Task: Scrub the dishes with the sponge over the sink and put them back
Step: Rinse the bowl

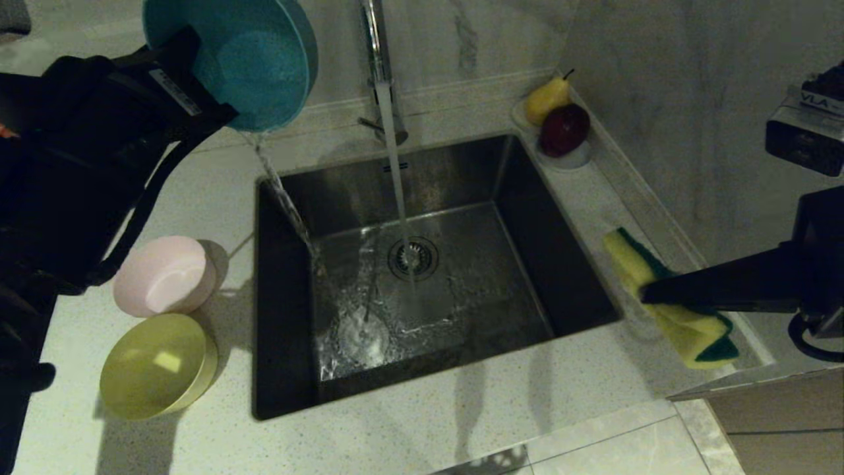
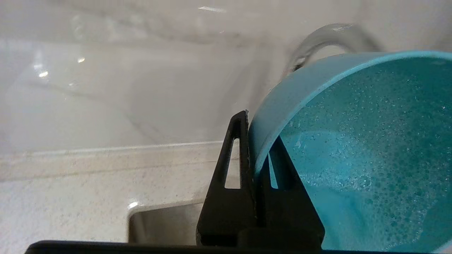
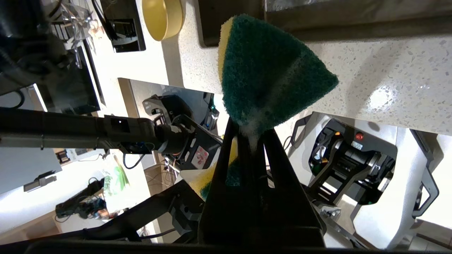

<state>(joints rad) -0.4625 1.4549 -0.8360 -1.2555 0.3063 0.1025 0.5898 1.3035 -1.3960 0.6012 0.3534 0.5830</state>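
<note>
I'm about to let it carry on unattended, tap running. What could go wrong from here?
1. The left end effector pinches only the rim of the tilted blue bowl; soapy and wet, it might slip into the sink.
2. The poured stream lands near the sink's left wall, so it may splash the pink bowl and yellow bowl.
3. The sponge, in the right end effector, hangs over the counter and may drip there.
</note>
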